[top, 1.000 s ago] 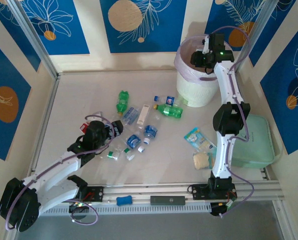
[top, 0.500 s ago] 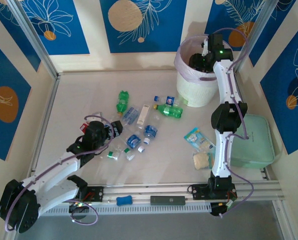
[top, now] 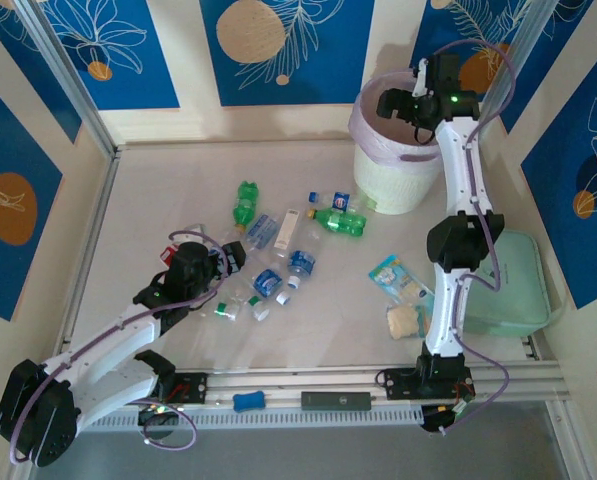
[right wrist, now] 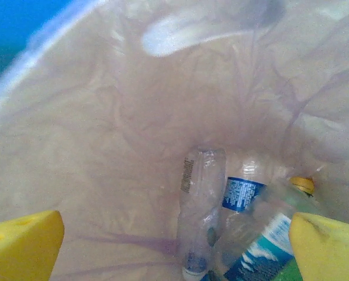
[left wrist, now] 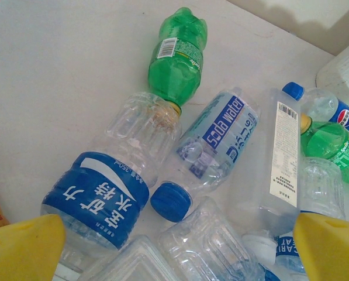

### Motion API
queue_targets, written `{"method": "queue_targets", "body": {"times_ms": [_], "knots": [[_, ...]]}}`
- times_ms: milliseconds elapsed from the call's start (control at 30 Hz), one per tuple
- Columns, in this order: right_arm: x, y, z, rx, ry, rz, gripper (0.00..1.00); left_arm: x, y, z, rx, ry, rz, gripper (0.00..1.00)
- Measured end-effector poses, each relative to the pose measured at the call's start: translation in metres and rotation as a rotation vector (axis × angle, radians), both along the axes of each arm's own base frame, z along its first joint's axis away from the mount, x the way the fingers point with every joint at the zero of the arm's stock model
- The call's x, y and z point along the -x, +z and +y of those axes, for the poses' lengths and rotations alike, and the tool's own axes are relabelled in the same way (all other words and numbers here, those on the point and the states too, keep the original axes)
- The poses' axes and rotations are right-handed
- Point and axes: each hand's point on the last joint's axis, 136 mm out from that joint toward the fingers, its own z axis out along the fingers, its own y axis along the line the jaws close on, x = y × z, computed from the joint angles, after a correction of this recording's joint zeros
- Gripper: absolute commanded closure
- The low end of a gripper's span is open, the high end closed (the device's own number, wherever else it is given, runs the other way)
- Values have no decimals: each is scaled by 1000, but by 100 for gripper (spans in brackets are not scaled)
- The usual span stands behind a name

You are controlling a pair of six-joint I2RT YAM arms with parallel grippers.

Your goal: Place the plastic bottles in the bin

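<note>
Several plastic bottles lie in a loose heap mid-table: a green one (top: 245,203), another green one (top: 340,221) and clear blue-labelled ones (top: 268,282). My left gripper (top: 236,258) hovers open at the heap's left edge. In the left wrist view it (left wrist: 174,252) spans a blue-labelled clear bottle (left wrist: 110,187), a soda-water bottle (left wrist: 218,137) and a green bottle (left wrist: 177,58). The white bin (top: 393,180) with its lilac liner stands at the back right. My right gripper (top: 390,104) hangs open above its mouth. In the right wrist view it (right wrist: 174,249) looks down on a clear bottle (right wrist: 200,205) and a blue-labelled bottle (right wrist: 241,193) at the bottom.
A mint-green case (top: 508,285) lies at the right edge beside my right arm. A snack packet (top: 393,275) and a tan biscuit piece (top: 403,320) sit left of it. A metal rail (top: 378,385) runs along the front; walls enclose the table.
My right gripper has opened over the bin and risen a little above its rim. The left arm and the bottle heap have not moved.
</note>
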Motion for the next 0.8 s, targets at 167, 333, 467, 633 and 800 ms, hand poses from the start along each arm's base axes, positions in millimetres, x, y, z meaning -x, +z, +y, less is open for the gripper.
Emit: {"method": "queue_targets", "body": {"times_ms": [167,333,467,633,800], "knots": [[35,56,22,-19,32,-126,1,0,0,0,0,0,0,0],[85,94,64,-80,121,-264,1,0,0,0,0,0,0,0],[119,82,91,-125,202,-309,1,0,-1,1,-1,2,2,0],[145,36,120,-143,317,-252,1,-1,-1,1,-1,2,1,0],[172,-25,136,-108,405,-128,1,-2,-2,0,-1,4,4,0]]}}
